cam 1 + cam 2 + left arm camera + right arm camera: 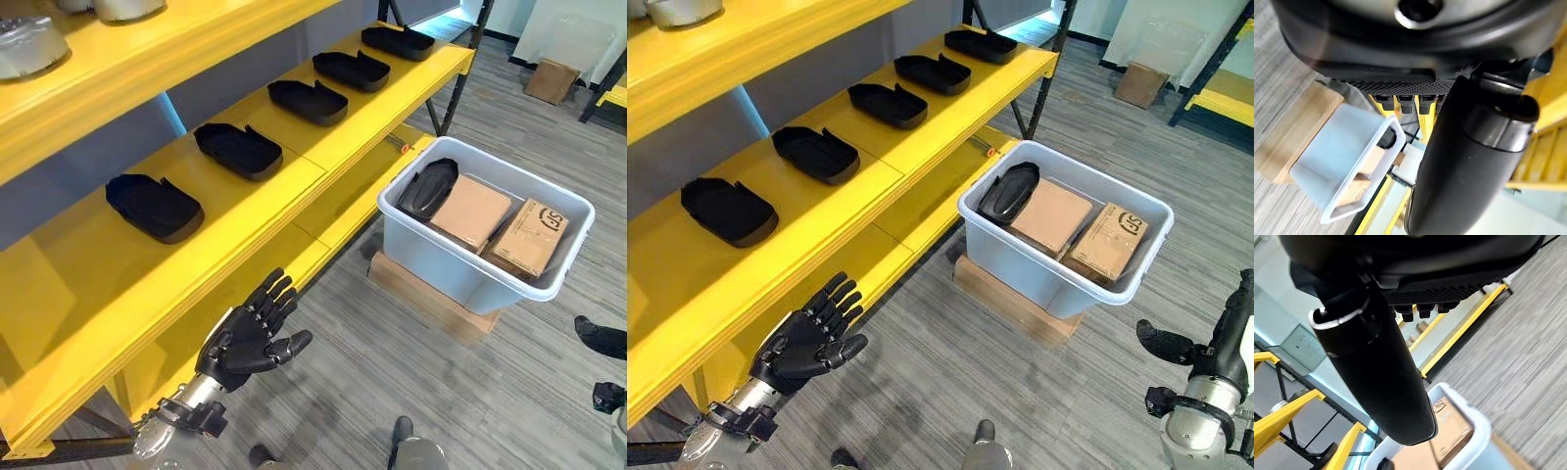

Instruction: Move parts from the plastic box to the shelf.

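Observation:
A pale grey plastic box (pixel 441 259) stands on the floor to the right of the yellow shelf (pixel 88 274). Inside it a black moulded part (pixel 428 186) lies at the end nearest the shelf, beside two cardboard cartons (pixel 472 211). Several like black parts (pixel 154 206) sit in a row along the shelf's middle board. My left hand (pixel 250 338) hovers low in front of the shelf edge, open, fingers straight, holding nothing. My right hand (pixel 1215 357) hangs at the lower right, well short of the box, open and holding nothing, its thumb (pixel 1376 367) straight.
The box rests on a flat brown slab (pixel 431 294). Grey metal pieces (pixel 29 44) sit on the upper board. A lower yellow board (pixel 358 191) runs behind the box, and a black post (pixel 456 88) stands at the shelf's far end. A cardboard carton (pixel 551 80) lies on the floor further off.

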Controlling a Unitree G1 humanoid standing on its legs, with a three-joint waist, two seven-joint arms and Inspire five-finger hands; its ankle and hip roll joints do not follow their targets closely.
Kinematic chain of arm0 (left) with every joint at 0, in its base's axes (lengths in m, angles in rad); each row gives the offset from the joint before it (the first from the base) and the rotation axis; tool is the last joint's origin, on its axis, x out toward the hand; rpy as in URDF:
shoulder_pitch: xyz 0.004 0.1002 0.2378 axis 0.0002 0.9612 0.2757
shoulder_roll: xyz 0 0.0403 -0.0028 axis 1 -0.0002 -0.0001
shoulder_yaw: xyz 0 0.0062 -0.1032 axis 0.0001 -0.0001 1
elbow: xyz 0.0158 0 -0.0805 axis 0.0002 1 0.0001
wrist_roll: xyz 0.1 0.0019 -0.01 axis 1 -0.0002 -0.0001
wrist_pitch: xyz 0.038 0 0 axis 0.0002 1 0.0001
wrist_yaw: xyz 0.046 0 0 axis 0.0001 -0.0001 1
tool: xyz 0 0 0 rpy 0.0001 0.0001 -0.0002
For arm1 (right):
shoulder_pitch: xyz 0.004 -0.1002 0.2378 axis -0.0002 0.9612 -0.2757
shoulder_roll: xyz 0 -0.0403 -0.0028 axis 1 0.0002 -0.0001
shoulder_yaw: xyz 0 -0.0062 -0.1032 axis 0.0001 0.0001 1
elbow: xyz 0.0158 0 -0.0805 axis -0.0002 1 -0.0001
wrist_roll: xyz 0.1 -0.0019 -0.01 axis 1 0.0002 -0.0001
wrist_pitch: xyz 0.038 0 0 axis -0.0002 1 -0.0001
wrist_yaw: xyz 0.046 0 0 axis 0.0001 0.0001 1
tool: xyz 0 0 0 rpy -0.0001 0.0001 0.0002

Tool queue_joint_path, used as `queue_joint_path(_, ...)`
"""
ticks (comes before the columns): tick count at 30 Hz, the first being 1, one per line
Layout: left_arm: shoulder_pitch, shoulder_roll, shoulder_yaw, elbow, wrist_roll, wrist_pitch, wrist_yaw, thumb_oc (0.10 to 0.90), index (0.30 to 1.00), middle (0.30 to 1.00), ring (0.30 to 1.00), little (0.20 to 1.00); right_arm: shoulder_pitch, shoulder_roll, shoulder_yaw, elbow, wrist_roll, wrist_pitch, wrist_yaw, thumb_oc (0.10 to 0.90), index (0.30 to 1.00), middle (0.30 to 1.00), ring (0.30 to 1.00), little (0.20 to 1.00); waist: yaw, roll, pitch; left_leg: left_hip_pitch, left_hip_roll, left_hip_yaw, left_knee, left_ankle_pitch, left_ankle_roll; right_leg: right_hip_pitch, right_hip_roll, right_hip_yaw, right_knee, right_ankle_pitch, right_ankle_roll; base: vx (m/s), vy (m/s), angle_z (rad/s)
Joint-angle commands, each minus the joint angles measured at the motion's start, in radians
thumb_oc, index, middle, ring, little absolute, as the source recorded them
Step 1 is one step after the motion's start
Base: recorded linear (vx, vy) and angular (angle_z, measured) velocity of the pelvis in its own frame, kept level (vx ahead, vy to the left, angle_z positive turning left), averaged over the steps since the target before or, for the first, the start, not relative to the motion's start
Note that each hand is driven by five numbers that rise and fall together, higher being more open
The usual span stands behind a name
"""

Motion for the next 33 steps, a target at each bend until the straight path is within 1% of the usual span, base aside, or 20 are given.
queue_joint_path(1, -0.067, 0.074, 0.006, -0.096, -0.041, -0.09, -0.057, 0.9, 1.0, 1.0, 1.0, 1.0, -0.107, -0.068, -0.1, -0.071, -0.083, -0.059, -0.034, 0.9, 1.0, 1.0, 1.0, 1.0, -0.011, -0.077, 0.009, -0.006, 0.007, -0.004, -0.03, -0.032, 0.0, 0.018, 0.027, 0.013, 0.089, -0.124, -0.066, -0.14, -0.233, -0.14)
queue_joint_path(2, -0.109, 0.079, -0.03, -0.078, -0.058, -0.104, -0.036, 0.9, 1.0, 1.0, 1.0, 1.0, -0.131, -0.088, -0.083, -0.063, -0.12, -0.079, -0.025, 0.9, 1.0, 1.0, 1.0, 1.0, -0.038, -0.074, 0.006, 0.019, 0.022, -0.005, -0.044, -0.02, -0.007, -0.017, 0.045, 0.033, 0.145, -0.151, -0.085, -0.12, -0.232, -0.24)
queue_joint_path(4, -0.148, 0.08, -0.056, -0.069, -0.061, -0.115, -0.018, 0.9, 1.0, 1.0, 1.0, 1.0, -0.152, -0.107, -0.064, -0.065, -0.153, -0.096, -0.023, 0.9, 1.0, 1.0, 1.0, 1.0, -0.05, -0.075, 0.007, 0.028, 0.034, -0.029, -0.046, 0.003, -0.018, -0.042, 0.056, 0.056, 0.184, -0.169, -0.099, -0.09, -0.225, -0.22)
queue_joint_path(6, -0.19, 0.074, -0.083, -0.058, -0.069, -0.13, 0.021, 0.9, 1.0, 1.0, 1.0, 1.0, -0.183, -0.124, -0.038, -0.064, -0.171, -0.111, 0.031, 0.9, 1.0, 1.0, 1.0, 1.0, -0.065, -0.079, 0.003, 0.038, 0.051, -0.064, -0.027, 0.027, -0.032, -0.055, 0.078, 0.085, 0.212, -0.194, -0.124, -0.04, -0.244, -0.19)
queue_joint_path(8, -0.22, 0.06, -0.097, -0.045, -0.08, -0.15, 0.053, 0.9, 1.0, 1.0, 1.0, 1.0, -0.227, -0.137, 0.006, -0.056, -0.176, -0.149, 0.064, 0.9, 1.0, 1.0, 1.0, 1.0, -0.062, -0.08, -0.005, 0.045, 0.043, -0.142, -0.016, 0.045, -0.04, -0.063, 0.097, 0.12, 0.201, -0.192, -0.134, -0.01, -0.184, -0.59)
queue_joint_path(9, -0.231, 0.046, -0.104, -0.038, -0.076, -0.173, 0.091, 0.9, 1.0, 1.0, 1.0, 1.0, -0.279, -0.14, 0.066, -0.046, -0.2, -0.17, 0.098, 0.9, 1.0, 1.0, 1.0, 1.0, -0.045, -0.078, -0.011, 0.033, 0.019, -0.235, -0.001, 0.052, -0.034, -0.064, 0.108, 0.163, 0.182, -0.189, -0.138, -0.01, -0.121, -0.72)
queue_joint_path(10, -0.233, 0.039, -0.104, -0.036, -0.065, -0.185, 0.104, 0.9, 1.0, 1.0, 1.0, 1.0, -0.308, -0.141, 0.098, -0.04, -0.206, -0.18, 0.112, 0.9, 1.0, 1.0, 1.0, 1.0, -0.033, -0.074, -0.011, 0.016, 0.005, -0.277, 0.008, 0.059, -0.015, -0.071, 0.119, 0.178, 0.164, -0.167, -0.148, 0.03, -0.135, -1.11)
queue_joint_path(12, -0.227, 0.022, -0.094, -0.039, -0.052, -0.205, 0.146, 0.9, 1.0, 1.0, 1.0, 1.0, -0.362, -0.148, 0.165, -0.049, -0.196, -0.202, 0.176, 0.9, 1.0, 1.0, 1.0, 1.0, -0.007, -0.065, -0.015, -0.017, -0.078, -0.397, 0.051, 0.018, 0.012, -0.058, 0.14, 0.247, 0.105, -0.144, -0.151, 0.09, -0.125, -1.83)
queue_joint_path(13, -0.224, 0.018, -0.089, -0.045, -0.045, -0.206, 0.157, 0.9, 1.0, 1.0, 1.0, 1.0, -0.373, -0.147, 0.183, -0.056, -0.194, -0.201, 0.187, 0.9, 1.0, 1.0, 1.0, 1.0, 0.004, -0.063, -0.015, -0.035, -0.122, -0.437, 0.074, -0.009, 0.029, -0.047, 0.147, 0.271, 0.078, -0.132, -0.151, 0.08, -0.077, -1.72)
queue_joint_path(14, -0.224, 0.018, -0.088, -0.046, -0.045, -0.205, 0.158, 0.9, 1.0, 1.0, 1.0, 1.0, -0.374, -0.147, 0.183, -0.056, -0.194, -0.201, 0.187, 0.9, 1.0, 1.0, 1.0, 1.0, 0.003, -0.062, -0.018, -0.041, -0.121, -0.437, 0.076, -0.008, 0.03, -0.05, 0.149, 0.271, 0.073, -0.126, -0.151, 0.1, -0.16, -1.09)
queue_joint_path(15, -0.219, 0.012, -0.072, -0.059, -0.024, -0.197, 0.157, 0.9, 1.0, 1.0, 1.0, 1.0, -0.387, -0.139, 0.21, -0.071, -0.192, -0.202, 0.219, 0.9, 1.0, 1.0, 1.0, 1.0, 0.026, -0.056, -0.015, -0.078, -0.227, -0.488, 0.107, -0.078, 0.066, -0.028, 0.165, 0.31, 0.029, -0.11, -0.147, 0.12, -0.206, -0.79)
queue_joint_path(16, -0.215, 0.004, -0.054, -0.072, 0.002, -0.186, 0.149, 0.9, 1.0, 1.0, 1.0, 1.0, -0.385, -0.122, 0.229, -0.087, -0.19, -0.188, 0.226, 0.9, 1.0, 1.0, 1.0, 1.0, 0.039, -0.05, -0.015, -0.108, -0.29, -0.492, 0.126, -0.12, 0.086, -0.009, 0.18, 0.324, -0.012, -0.087, -0.139, 0.17, -0.243, -0.9)
queue_joint_path(17, -0.211, 0.003, -0.044, -0.077, 0.0, -0.177, 0.141, 0.9, 1.0, 1.0, 1.0, 1.0, -0.378, -0.109, 0.238, -0.103, -0.191, -0.179, 0.234, 0.9, 1.0, 1.0, 1.0, 1.0, 0.044, -0.048, -0.013, -0.12, -0.313, -0.488, 0.121, -0.131, 0.09, 0.002, 0.187, 0.324, -0.028, -0.08, -0.134, 0.1, -0.126, -0.94)
queue_joint_path(20, -0.205, 0.004, -0.03, -0.072, 0.019, -0.181, 0.112, 0.9, 1.0, 1.0, 1.0, 1.0, -0.347, -0.072, 0.26, -0.127, -0.182, -0.181, 0.22, 0.9, 1.0, 1.0, 1.0, 1.0, 0.056, -0.045, -0.013, -0.156, -0.339, -0.472, 0.06, -0.118, 0.083, 0.04, 0.2, 0.321, -0.058, -0.078, -0.125, 0.14, -0.057, -0.8)
queue_joint_path(21, -0.2, 0.005, -0.029, -0.066, 0.028, -0.19, 0.104, 0.9, 1.0, 1.0, 1.0, 1.0, -0.334, -0.054, 0.271, -0.134, -0.181, -0.186, 0.235, 0.9, 1.0, 1.0, 1.0, 1.0, 0.064, -0.045, -0.012, -0.186, -0.343, -0.478, 0.021, -0.091, 0.075, 0.064, 0.211, 0.326, -0.068, -0.087, -0.128, 0.2, -0.021, -0.63)
queue_joint_path(23, -0.186, 0.001, -0.023, -0.054, 0.024, -0.2, 0.084, 0.9, 1.0, 1.0, 1.0, 1.0, -0.313, -0.039, 0.29, -0.143, -0.193, -0.197, 0.237, 0.9, 1.0, 1.0, 1.0, 1.0, 0.078, -0.039, -0.006, -0.226, -0.324, -0.498, -0.034, -0.027, 0.06, 0.097, 0.235, 0.339, -0.06, -0.115, -0.142, 0.28, -0.011, -0.31)
queue_joint_path(25, -0.173, 0.0, -0.023, -0.038, 0.026, -0.214, 0.084, 0.9, 1.0, 1.0, 1.0, 1.0, -0.301, -0.024, 0.312, -0.148, -0.178, -0.2, 0.255, 0.9, 1.0, 1.0, 1.0, 1.0, 0.083, -0.04, 0.0, -0.25, -0.298, -0.513, -0.086, 0.004, 0.053, 0.124, 0.255, 0.362, -0.04, -0.143, -0.153, 0.32, 0.002, 0.16)
queue_joint_path(28, -0.167, -0.008, -0.018, -0.018, 0.017, -0.222, 0.076, 0.9, 1.0, 1.0, 1.0, 1.0, -0.283, -0.016, 0.323, -0.157, -0.198, -0.211, 0.258, 0.9, 1.0, 1.0, 1.0, 1.0, 0.086, -0.046, 0.009, -0.27, -0.28, -0.521, -0.113, 0.004, 0.055, 0.142, 0.261, 0.385, -0.014, -0.169, -0.157, 0.36, 0.04, -0.26)
queue_joint_path(29, -0.164, -0.002, -0.01, -0.017, 0.018, -0.223, 0.075, 0.9, 1.0, 1.0, 1.0, 1.0, -0.273, -0.011, 0.326, -0.162, -0.166, -0.217, 0.277, 0.9, 1.0, 1.0, 1.0, 1.0, 0.086, -0.045, 0.012, -0.266, -0.282, -0.521, -0.094, -0.005, 0.06, 0.143, 0.265, 0.394, 0.003, -0.188, -0.156, 0.2, 0.041, -0.28)
queue_joint_path(33, -0.17, 0.009, -0.006, -0.015, 0.025, -0.21, 0.074, 0.9, 1.0, 1.0, 1.0, 1.0, -0.236, 0.002, 0.323, -0.177, -0.156, -0.234, 0.289, 0.9, 1.0, 1.0, 1.0, 1.0, 0.083, -0.044, 0.011, -0.245, -0.286, -0.491, -0.062, -0.022, 0.067, 0.143, 0.255, 0.371, 0.025, -0.212, -0.149, 0.27, 0.078, -0.33)
